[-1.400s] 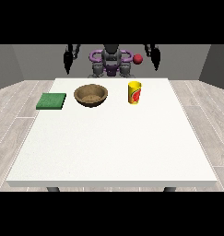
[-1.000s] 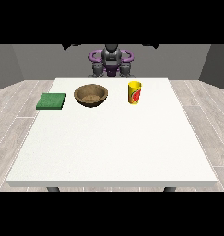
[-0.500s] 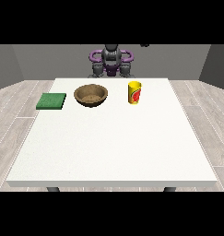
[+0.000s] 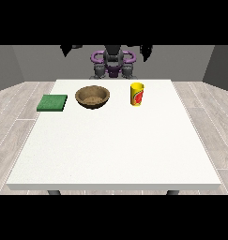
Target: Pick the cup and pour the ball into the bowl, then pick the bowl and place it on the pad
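Note:
A yellow cup [image 4: 137,94] with a red mark stands upright on the white table [image 4: 115,150], right of centre at the back. I see no ball; the cup's inside is hidden. A brown bowl [image 4: 92,97] sits to the cup's left. Left of the bowl, a green pad [image 4: 52,102] lies flat near the table's left edge. Both hands are raised high behind the table, far above the objects. The hand at the view's left [image 4: 68,48] and the hand at the view's right [image 4: 146,50] show only as dark shapes, cut off at the top.
The robot's torso [image 4: 113,63] stands behind the table's far edge. A wide stretch of white tabletop spreads between the objects and the near edge. Grey plank floor surrounds the table.
The arms went up out of view and have come partly back down; both hands now show at the top edge. The red ball seen beside the right-side hand is gone. Cup, bowl and pad stayed put.

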Robot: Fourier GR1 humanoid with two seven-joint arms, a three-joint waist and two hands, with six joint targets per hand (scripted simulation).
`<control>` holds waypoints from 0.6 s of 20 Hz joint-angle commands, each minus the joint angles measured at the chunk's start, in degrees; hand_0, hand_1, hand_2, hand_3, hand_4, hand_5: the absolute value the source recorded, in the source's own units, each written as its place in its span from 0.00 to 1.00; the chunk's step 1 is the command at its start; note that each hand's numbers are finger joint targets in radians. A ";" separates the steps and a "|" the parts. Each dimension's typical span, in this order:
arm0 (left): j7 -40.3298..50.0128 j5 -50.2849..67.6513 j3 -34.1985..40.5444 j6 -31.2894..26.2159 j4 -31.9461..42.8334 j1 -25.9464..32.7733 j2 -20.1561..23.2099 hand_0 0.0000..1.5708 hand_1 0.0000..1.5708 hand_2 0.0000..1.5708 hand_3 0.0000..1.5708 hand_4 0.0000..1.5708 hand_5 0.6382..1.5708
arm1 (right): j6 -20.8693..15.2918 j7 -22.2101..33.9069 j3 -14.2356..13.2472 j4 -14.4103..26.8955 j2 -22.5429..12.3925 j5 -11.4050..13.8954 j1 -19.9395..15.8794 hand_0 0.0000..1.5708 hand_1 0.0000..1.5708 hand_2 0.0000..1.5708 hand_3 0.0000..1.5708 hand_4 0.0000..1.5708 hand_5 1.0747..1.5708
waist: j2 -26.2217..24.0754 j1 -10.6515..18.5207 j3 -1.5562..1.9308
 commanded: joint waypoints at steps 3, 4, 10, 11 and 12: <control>-18.01 -0.31 2.47 -2.82 7.46 1.96 1.36 0.00 0.00 0.00 0.00 0.35 0.92 | 2.76 -11.03 -5.12 4.79 -0.86 -2.74 -2.15 0.00 0.00 0.00 0.00 0.44 0.95 | 11.54 0.58 -0.02; -20.89 0.25 3.72 -3.05 11.33 2.67 1.18 0.00 0.00 0.00 0.00 0.34 0.91 | 3.82 -8.76 -5.15 3.53 -1.58 -4.22 -1.74 0.00 0.00 0.00 0.00 0.44 0.96 | 9.76 -0.47 -0.03; -31.60 3.67 9.72 -7.23 26.04 -0.39 3.86 0.00 0.00 0.00 0.00 0.12 0.89 | 6.90 -10.30 -7.13 3.23 -3.51 -6.52 -1.08 0.00 0.00 0.00 0.00 0.43 0.98 | 12.13 -3.38 -0.06; -27.09 2.90 8.83 -6.82 26.55 -4.10 4.04 0.00 0.00 0.00 0.00 0.03 0.88 | 9.37 -11.43 -10.68 7.86 -7.05 -8.06 -4.36 0.00 0.00 0.00 0.00 0.43 0.98 | 11.47 -2.50 -0.01; -28.23 1.48 7.05 -6.88 28.31 -3.13 3.10 0.00 0.00 0.00 0.00 0.00 0.87 | 9.15 -11.82 -11.82 11.71 -7.00 -8.28 -4.75 0.00 0.00 0.00 0.00 0.42 0.98 | 9.39 -0.66 -0.01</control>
